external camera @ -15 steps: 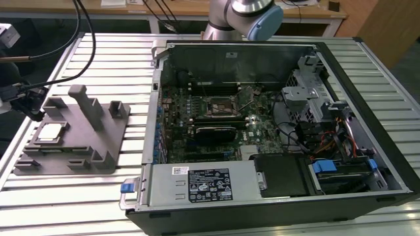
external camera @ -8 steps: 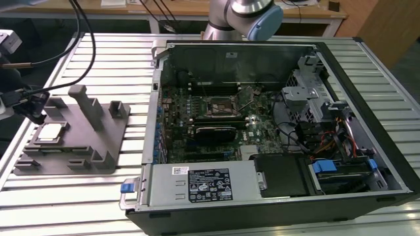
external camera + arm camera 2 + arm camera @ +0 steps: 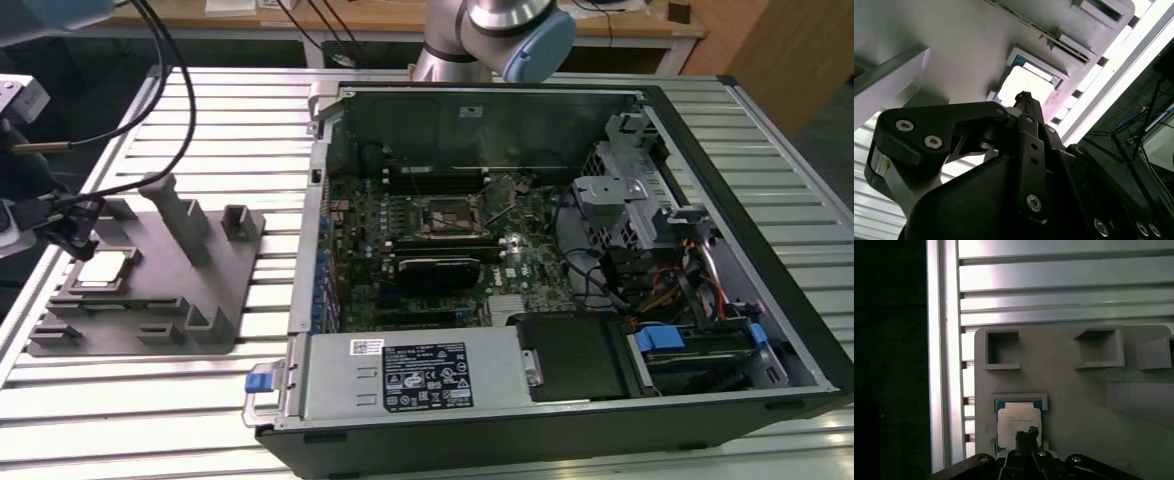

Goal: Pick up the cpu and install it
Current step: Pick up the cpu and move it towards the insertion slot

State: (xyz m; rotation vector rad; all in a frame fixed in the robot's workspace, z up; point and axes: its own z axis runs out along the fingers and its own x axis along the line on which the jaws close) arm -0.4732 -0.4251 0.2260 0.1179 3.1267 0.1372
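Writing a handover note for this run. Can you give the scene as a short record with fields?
cpu: lying flat in its recess in the grey tray
gripper: over the cpu, contact unclear
socket: inside the open computer case, away from the gripper
install: not yet done

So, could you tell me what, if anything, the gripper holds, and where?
Apparently nothing: the cpu lies in its recess in the grey tray, the gripper poised over its top; contact cannot be told.
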